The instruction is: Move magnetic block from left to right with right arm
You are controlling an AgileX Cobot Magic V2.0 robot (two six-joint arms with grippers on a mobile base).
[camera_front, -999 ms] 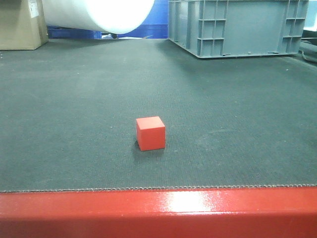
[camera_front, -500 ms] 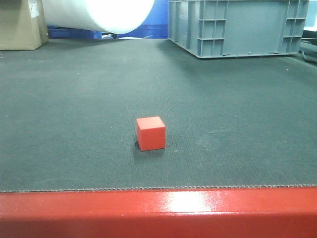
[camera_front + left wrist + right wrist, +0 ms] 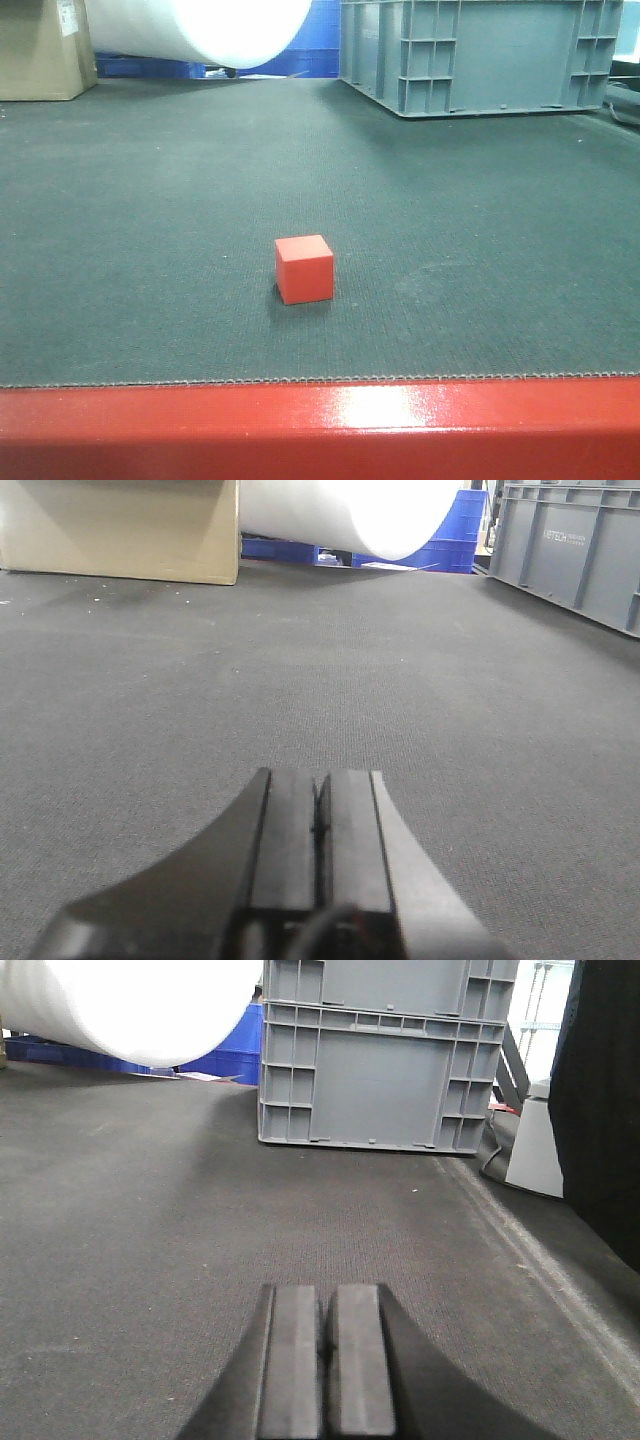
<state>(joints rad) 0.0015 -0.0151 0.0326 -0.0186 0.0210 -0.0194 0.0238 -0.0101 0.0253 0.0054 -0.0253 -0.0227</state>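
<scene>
The magnetic block [image 3: 304, 269] was seen resting on the dark mat of the worktop [image 3: 480, 200], near the front edge and a little left of centre in the front view, well apart from everything else. It was not visible in either wrist view. The left claw [image 3: 320, 815] was held low over bare mat with its pads pressed together, nothing between them. The right claw [image 3: 325, 1345] was likewise closed on nothing, a thin seam showing between its pads, pointed toward the grey crate [image 3: 385, 1055].

The block was judged to be rigid and light, with matte faces that should give the pads fair friction; its sharp edges and flat, parallel sides suggested that it would best be taken across two opposite vertical faces, squarely and about halfway up, so that it would not twist. Its magnetism could not be judged from the pictures.

No marking was seen on the block. Raised lettering was present on the crate in the left wrist view but was too small to be read. A label on the cardboard box [image 3: 40, 50] was likewise illegible.
</scene>
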